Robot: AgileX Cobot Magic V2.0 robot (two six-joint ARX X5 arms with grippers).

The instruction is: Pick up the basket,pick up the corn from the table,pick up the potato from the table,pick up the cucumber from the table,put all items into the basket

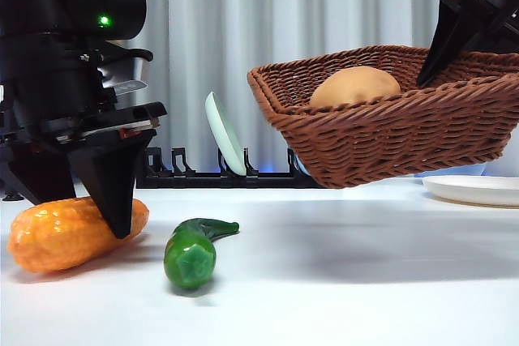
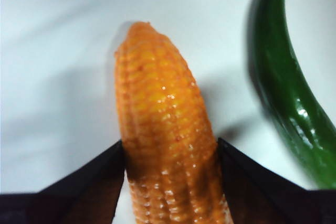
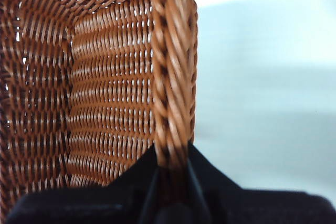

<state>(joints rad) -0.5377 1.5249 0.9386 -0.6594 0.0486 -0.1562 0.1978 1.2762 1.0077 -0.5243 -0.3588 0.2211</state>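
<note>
The left claw (image 2: pixel 170 182) stands low on the surface (image 1: pixel 340 281), its two jaws pressed against either side of the corn (image 2: pixel 160 124), grasping it near one end. The corn lies on the surface at the left of the front view, and the cucumber (image 1: pixel 193 250) lies just beside it, apart from it, its cut end facing the camera. The right claw (image 3: pixel 172 174) is clenched on the braided rim of the basket (image 3: pixel 173 66), one jaw inside the wall and one outside. It holds the basket in the air above the surface, slightly tilted. The potato (image 1: pixel 355 87) rests inside the basket.
</note>
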